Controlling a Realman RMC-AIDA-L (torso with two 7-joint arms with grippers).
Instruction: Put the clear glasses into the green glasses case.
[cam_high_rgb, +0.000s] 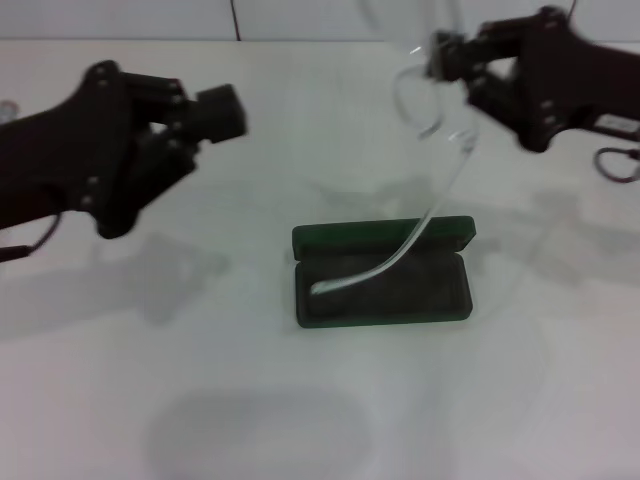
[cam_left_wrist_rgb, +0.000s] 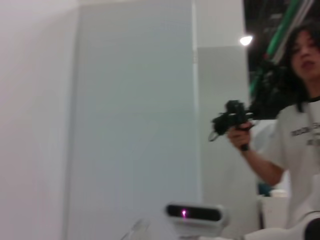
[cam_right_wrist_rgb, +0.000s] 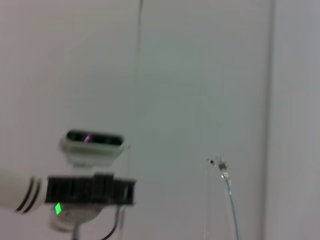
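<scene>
The green glasses case (cam_high_rgb: 345, 240) lies open on the white table, lid folded back, dark lining showing. The clear glasses (cam_high_rgb: 432, 212) hang above it from my right gripper (cam_high_rgb: 440, 58), which is raised at the far right and shut on the frame. One long clear arm curves down, and its tip hangs above the case near the left end. The right wrist view catches a hinge and thin arm of the clear glasses (cam_right_wrist_rgb: 227, 185). My left gripper (cam_high_rgb: 222, 110) is held up to the left of the case, apart from it.
White table (cam_high_rgb: 200, 400) all around the case, with wall panels behind. A cable loops at the right edge (cam_high_rgb: 618, 165). The left wrist view shows a person (cam_left_wrist_rgb: 295, 125) holding a camera, and the robot's right wrist camera (cam_left_wrist_rgb: 195, 214).
</scene>
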